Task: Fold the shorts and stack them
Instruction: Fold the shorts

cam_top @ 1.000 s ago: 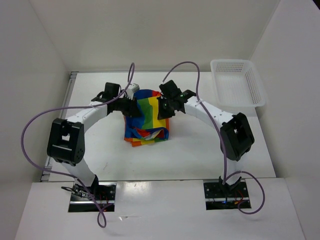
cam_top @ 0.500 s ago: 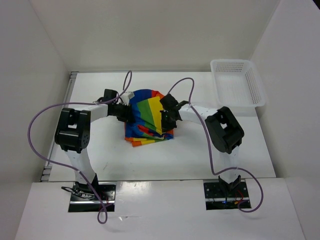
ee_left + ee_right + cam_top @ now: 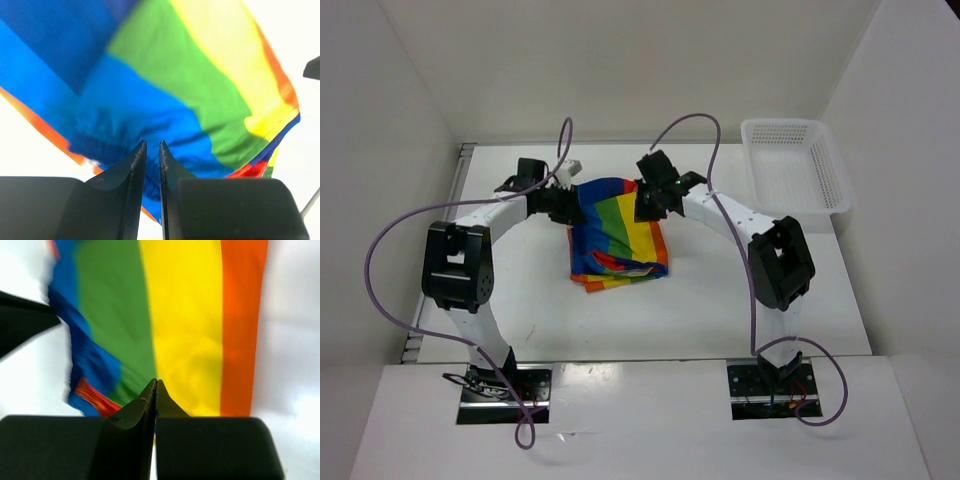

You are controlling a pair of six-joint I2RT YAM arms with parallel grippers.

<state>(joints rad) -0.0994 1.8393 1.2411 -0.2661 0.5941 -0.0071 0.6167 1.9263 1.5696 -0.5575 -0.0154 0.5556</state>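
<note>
We count one pair of soft rainbow-striped fabric shorts (image 3: 618, 238) here, lying mid-table with the far edge down between the two arms. That far edge runs from the left gripper (image 3: 564, 203) across to the right gripper (image 3: 643, 207), one at each far corner. The near end is bunched in folds on the white table (image 3: 720, 300).

From the left wrist we see the two black fingers (image 3: 134, 172) almost together, only a slit between them, hovering over the gathered blue band of the shorts. Green, yellow and orange stripes fan out beyond.

On the right wrist view the jaws are clenched tight, no gap at all. Their tips sit where green meets yellow, hovering over the fabric as it stretches away.

Off to the far right stands one white plastic mesh basket (image 3: 796, 168), well apart from the shorts. Two purple cables (image 3: 378, 262), one per arm, loop above the table.
</note>
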